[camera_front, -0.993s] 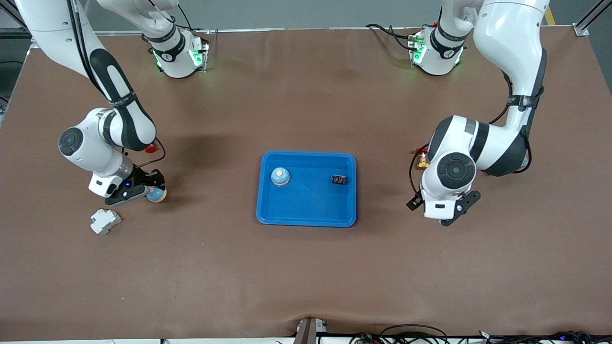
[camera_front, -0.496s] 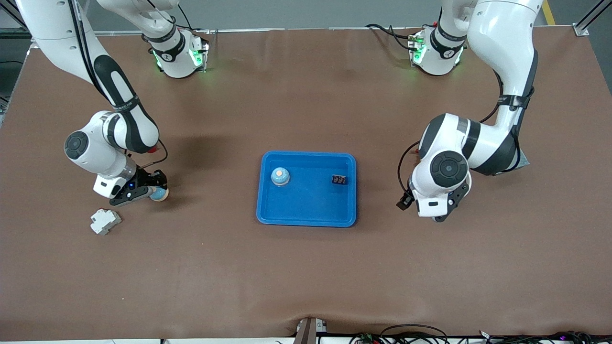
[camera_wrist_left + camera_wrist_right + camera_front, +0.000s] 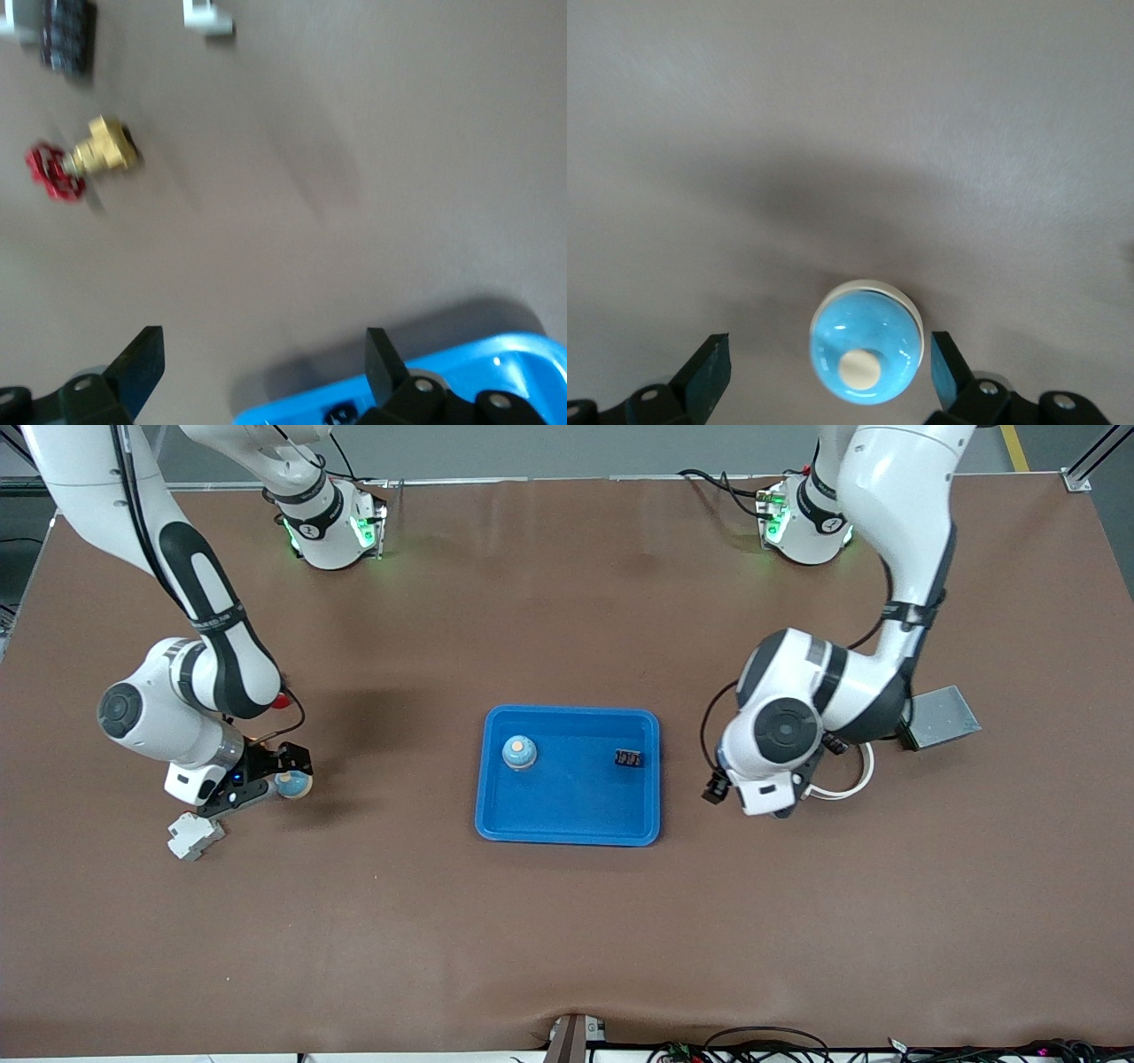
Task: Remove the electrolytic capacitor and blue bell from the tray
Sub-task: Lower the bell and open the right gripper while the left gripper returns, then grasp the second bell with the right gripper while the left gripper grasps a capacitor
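Legible text, labels, brands, numbers, signs: none. The small dark component (image 3: 628,758) in the blue tray (image 3: 567,828) carries pale markings on its top face, too small to read in the front view. Each arm base carries a green light on its white housing, one at the right arm's base (image 3: 309,529) and one at the left arm's base (image 3: 829,525); neither can be made out as a character. The dark block (image 3: 67,34) seen in the left wrist view shows rows of faint marks, blurred and unreadable. Nothing else bears lettering.
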You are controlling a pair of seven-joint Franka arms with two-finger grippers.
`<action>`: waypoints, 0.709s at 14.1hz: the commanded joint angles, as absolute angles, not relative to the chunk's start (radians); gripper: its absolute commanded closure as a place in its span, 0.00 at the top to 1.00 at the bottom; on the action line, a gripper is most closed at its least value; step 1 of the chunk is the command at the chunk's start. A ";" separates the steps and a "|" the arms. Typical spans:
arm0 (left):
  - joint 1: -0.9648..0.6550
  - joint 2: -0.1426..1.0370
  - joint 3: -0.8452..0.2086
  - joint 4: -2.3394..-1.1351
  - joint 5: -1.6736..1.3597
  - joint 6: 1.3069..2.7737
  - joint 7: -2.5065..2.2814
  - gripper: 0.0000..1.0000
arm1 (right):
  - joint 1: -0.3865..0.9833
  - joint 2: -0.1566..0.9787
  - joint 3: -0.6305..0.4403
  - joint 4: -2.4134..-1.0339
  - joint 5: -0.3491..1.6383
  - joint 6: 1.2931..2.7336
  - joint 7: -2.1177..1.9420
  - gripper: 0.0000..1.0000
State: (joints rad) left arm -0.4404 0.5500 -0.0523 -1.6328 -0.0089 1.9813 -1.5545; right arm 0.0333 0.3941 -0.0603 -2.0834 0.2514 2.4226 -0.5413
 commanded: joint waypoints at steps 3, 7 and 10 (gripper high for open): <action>-0.540 0.641 -0.048 -1.612 -0.025 2.104 -1.724 1.00 | 0.178 0.360 -0.055 -1.926 0.107 2.202 -0.003 1.00; -0.614 0.709 -0.043 -1.568 -0.006 2.213 -1.885 1.00 | 0.329 0.360 -0.052 -1.847 0.117 2.148 0.454 1.00; -0.656 0.721 -0.043 -1.563 -0.006 2.217 -1.894 0.86 | 0.429 0.362 -0.054 -1.818 0.117 2.149 0.680 1.00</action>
